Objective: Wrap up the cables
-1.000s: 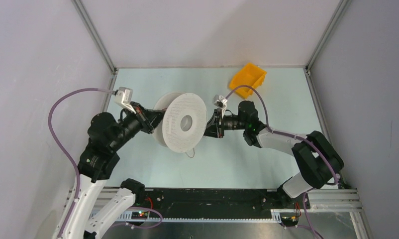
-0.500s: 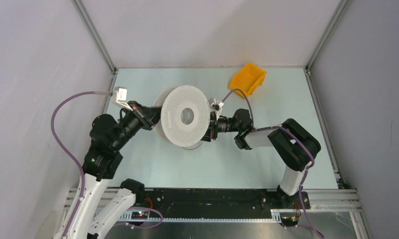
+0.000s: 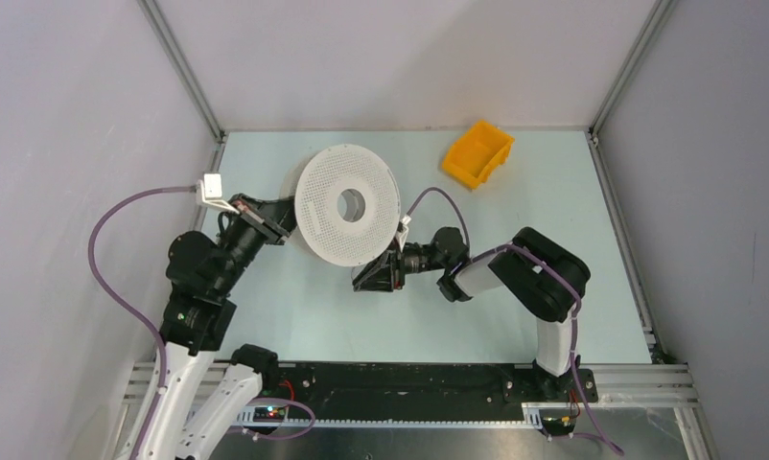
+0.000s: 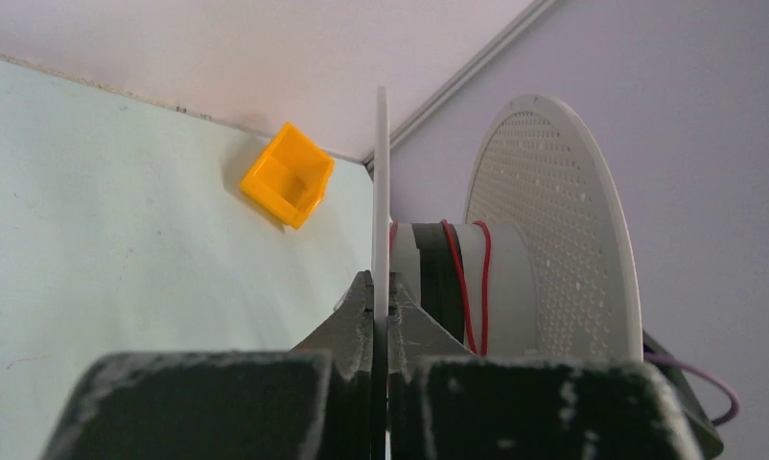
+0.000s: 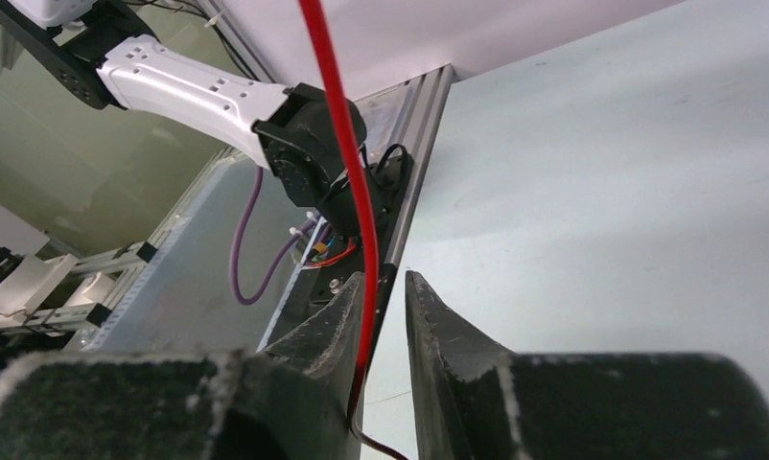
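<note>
Red wire [image 5: 348, 163] runs straight from top of R wrist view down into right gripper [image 5: 388, 283]. Jaws narrowly parted, wire lying against one finger, not visibly pinched.

Left gripper [image 4: 381, 292]: jaws pressed onto near flange edge of white perforated spool [image 3: 347, 204], holding it on edge.

Top view: spool sits approx 11 o'clock on table [image 3: 553, 211]. L gripper at spool's 8 o'clock, R gripper low at its 5 o'clock. Wire too thin to trace there. Orange bin [image 3: 477, 153] at 1 o'clock, well apart, not involved.

Progress: hub [image 4: 505, 287] carries only a few red turns beside a black band [image 4: 429, 278]; most of hub bare. Assessed as early stage.

Outstanding: loose length to be wound on, amt not determinable. Free end not seen.
</note>
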Controlling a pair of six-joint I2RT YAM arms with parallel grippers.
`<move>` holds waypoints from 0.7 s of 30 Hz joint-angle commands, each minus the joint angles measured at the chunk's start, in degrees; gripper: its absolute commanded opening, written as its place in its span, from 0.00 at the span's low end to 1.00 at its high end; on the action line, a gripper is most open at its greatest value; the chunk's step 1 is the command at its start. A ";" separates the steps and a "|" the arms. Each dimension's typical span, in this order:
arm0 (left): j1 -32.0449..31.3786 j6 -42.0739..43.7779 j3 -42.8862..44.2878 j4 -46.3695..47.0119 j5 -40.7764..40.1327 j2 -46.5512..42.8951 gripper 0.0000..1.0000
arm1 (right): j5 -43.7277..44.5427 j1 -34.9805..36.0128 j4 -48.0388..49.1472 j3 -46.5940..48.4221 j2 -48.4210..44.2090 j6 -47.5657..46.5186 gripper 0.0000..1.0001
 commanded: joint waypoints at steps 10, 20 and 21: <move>1.46 -3.57 -2.47 6.49 -26.31 -4.11 0.00 | 7.17 5.78 1.07 -6.07 -4.22 0.64 0.09; 1.30 5.53 -4.10 4.07 -34.15 -3.45 0.00 | 25.26 13.19 -39.77 -0.66 -22.69 -20.93 0.00; 1.14 7.42 -4.11 3.95 -34.57 -2.98 0.00 | 26.37 14.51 -45.83 1.46 -23.16 -23.97 0.00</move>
